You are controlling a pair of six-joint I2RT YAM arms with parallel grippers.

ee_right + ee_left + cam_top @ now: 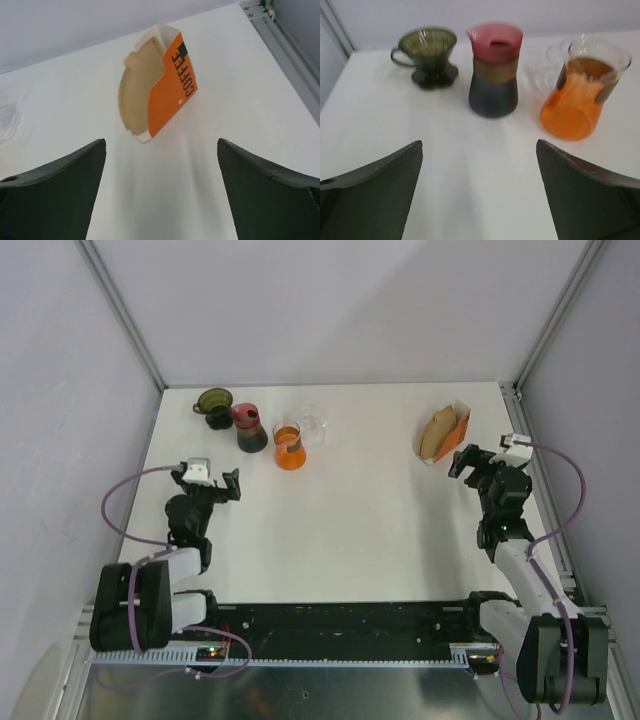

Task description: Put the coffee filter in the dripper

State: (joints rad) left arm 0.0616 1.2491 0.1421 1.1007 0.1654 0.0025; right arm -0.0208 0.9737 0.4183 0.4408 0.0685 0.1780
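The dark olive dripper [213, 404] stands at the far left of the table; it also shows in the left wrist view [428, 56], upright and empty. Tan coffee filters [134, 90] sit stacked in an orange and white box marked COFFEE [172, 85] at the far right [442, 432]. My left gripper [222, 487] is open and empty, well short of the dripper [479, 150]. My right gripper [462, 462] is open and empty, just short of the filter box [161, 147].
A dark carafe with a pink lid [247, 427] stands right of the dripper. A glass server of orange liquid [288, 448] and a clear glass [314, 424] stand beside it. A metal frame rail [285, 45] runs along the right table edge.
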